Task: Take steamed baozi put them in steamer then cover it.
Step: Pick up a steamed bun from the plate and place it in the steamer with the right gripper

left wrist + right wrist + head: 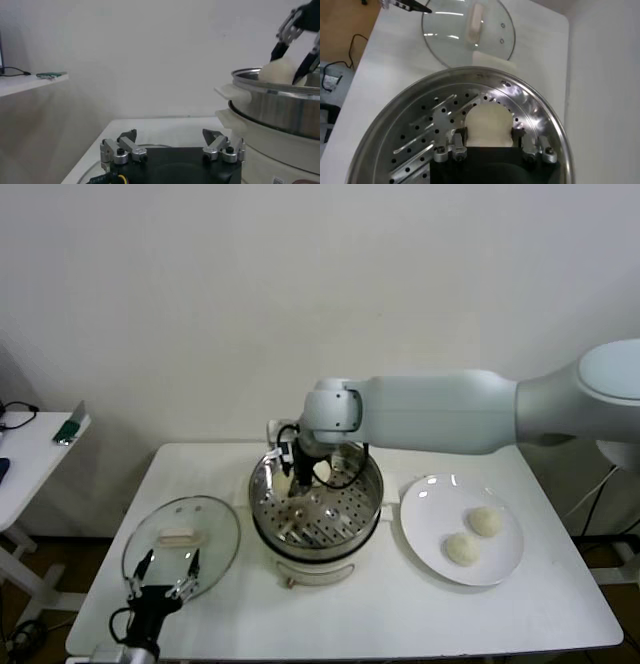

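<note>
The steel steamer (345, 519) stands at the table's centre on its white pot base. My right gripper (297, 489) is at its rim, shut on a cream baozi (489, 120) well above the perforated floor (427, 127). The held baozi also shows in the left wrist view (280, 71). A pale shape beside the wrist (322, 474) may be another bun. Two baozi (486, 521) (461, 548) lie on a white plate (420, 524). The glass cover (215, 529) lies flat left of the steamer. My left gripper (166, 583) is open and empty at the cover's front edge.
A white side table (30, 449) with a small green item stands off to the far left. The wall runs close behind the table. The right arm stretches across above the plate and the steamer's back rim. The table's front edge is near the left gripper.
</note>
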